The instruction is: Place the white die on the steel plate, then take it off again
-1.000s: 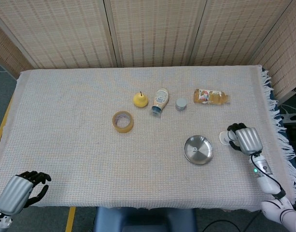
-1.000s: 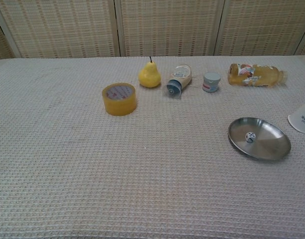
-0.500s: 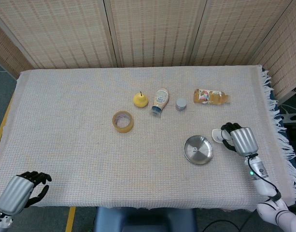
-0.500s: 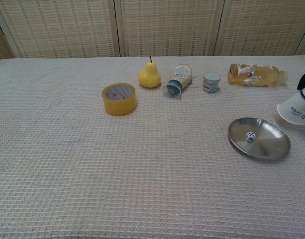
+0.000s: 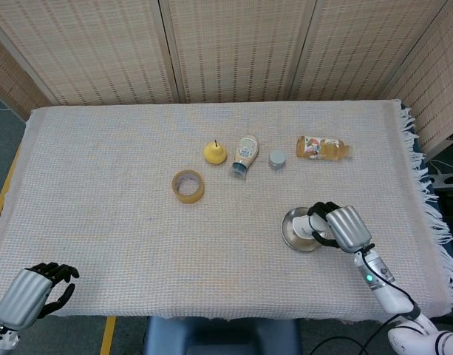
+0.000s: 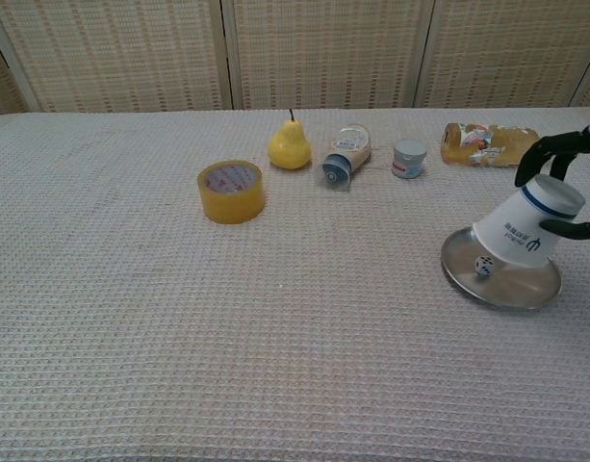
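The white die (image 6: 482, 267) lies on the steel plate (image 6: 519, 288) at the right of the table. My right hand (image 6: 567, 162) grips a white paper cup (image 6: 525, 229) and holds it tilted, mouth down, just over the plate and right beside the die. In the head view the right hand (image 5: 343, 228) and the cup (image 5: 308, 226) cover the right part of the plate (image 5: 290, 230), and the die is hidden. My left hand (image 5: 32, 290) sits at the table's near left corner with its fingers curled in on nothing.
A yellow tape roll (image 6: 231, 191), a pear (image 6: 290, 146), a lying sauce bottle (image 6: 347, 151), a small jar (image 6: 408, 158) and a lying juice bottle (image 6: 491, 143) stretch across the far middle of the cloth-covered table (image 6: 179, 337).
My right hand has carried the paper cup leftward from beside the plate to over it, tipping the cup's mouth down near the die. The left hand and the die have stayed put.
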`<state>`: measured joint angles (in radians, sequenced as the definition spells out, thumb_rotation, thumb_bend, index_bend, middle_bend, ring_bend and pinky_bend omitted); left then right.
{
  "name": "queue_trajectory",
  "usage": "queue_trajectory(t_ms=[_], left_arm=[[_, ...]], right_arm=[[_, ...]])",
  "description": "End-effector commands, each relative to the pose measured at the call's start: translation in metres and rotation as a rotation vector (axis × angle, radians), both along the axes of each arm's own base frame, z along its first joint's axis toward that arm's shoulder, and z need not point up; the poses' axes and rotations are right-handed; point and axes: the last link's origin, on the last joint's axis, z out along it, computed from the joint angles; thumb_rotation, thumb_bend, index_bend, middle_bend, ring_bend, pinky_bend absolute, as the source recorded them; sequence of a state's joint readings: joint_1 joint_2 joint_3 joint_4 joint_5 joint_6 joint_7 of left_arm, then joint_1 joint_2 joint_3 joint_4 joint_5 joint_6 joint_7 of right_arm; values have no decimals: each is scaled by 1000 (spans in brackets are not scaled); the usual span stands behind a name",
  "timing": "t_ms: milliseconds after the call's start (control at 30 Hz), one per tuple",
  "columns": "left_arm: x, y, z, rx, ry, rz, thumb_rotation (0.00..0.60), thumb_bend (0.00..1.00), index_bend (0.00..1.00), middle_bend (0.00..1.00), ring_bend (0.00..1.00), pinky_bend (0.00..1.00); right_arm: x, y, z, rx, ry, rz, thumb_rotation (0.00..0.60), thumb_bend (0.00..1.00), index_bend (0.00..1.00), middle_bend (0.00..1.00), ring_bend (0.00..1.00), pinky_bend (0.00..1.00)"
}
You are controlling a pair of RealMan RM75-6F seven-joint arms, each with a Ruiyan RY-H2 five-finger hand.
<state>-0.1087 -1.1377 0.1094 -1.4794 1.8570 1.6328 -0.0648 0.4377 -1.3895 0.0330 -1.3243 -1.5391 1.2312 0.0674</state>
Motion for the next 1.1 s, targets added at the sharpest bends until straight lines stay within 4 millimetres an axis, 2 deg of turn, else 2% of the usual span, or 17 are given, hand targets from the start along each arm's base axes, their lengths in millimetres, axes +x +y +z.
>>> queue_trajectory(t_ms=[33,433,700,900,1000,1100], left_arm=[[0,0,0,0,0,0,600,432,472,558,535,655],[0,0,0,-3,2,-1,600,431,472,558,535,655],[0,-1,0,-5,1,-3,600,432,472,558,535,655],[0,-1,-1,-7,4,-3,600,432,472,558,535,655],[1,-1,-1,-7,4,-3,600,431,472,558,535,655],[0,-1,-1,-7,4,-2,600,431,472,558,535,655]], right_arm=[[-3,0,-4,15,17,-16,600,261,623,575,498,800],[-18,-6,-30,75,74,-49,600,261,622,575,498,800],[-23,-22,-41,19,124,-5,600,262,622,575,498,800],[-28,-26,-46,-34,183,59,600,262,622,575,498,799],[-30,-21,-52,13,132,34,600,263,622,574,498,799],[-30,-12,-58,131,-6,-42,600,264,622,575,498,799]])
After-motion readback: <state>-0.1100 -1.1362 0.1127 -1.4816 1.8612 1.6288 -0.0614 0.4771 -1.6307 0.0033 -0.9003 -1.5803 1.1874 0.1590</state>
